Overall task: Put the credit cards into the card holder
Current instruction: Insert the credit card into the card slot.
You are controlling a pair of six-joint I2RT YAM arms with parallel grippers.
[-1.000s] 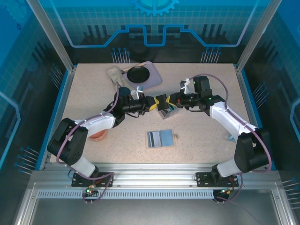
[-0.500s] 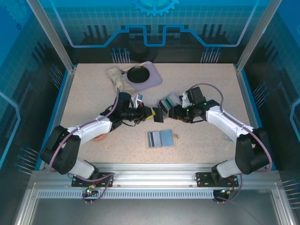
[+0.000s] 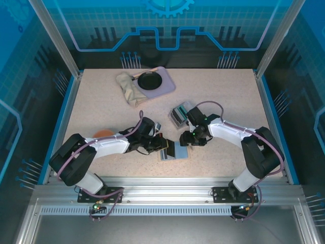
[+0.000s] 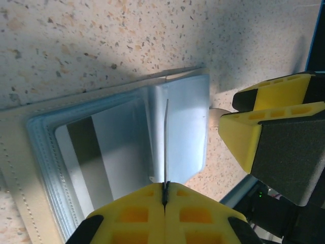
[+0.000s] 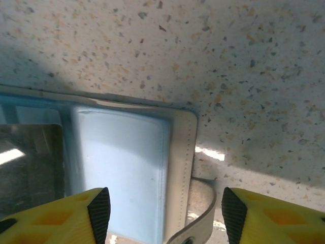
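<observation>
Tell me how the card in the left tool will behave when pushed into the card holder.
Probably stiff yet slightly springy: the card stands from the left tool as a thin, nearly straight line. It may twist in the grip, being pinched at one edge. The flat card holder could slide on the table.

Near the front edge of the speckled beige worktop (image 3: 101, 109), the left hand (image 3: 164, 147) held a thin dark credit card (image 3: 171, 149) over the unfolded light-blue-panelled card holder (image 3: 181, 154). The right hand (image 3: 185, 140) hovered just beside it.
</observation>
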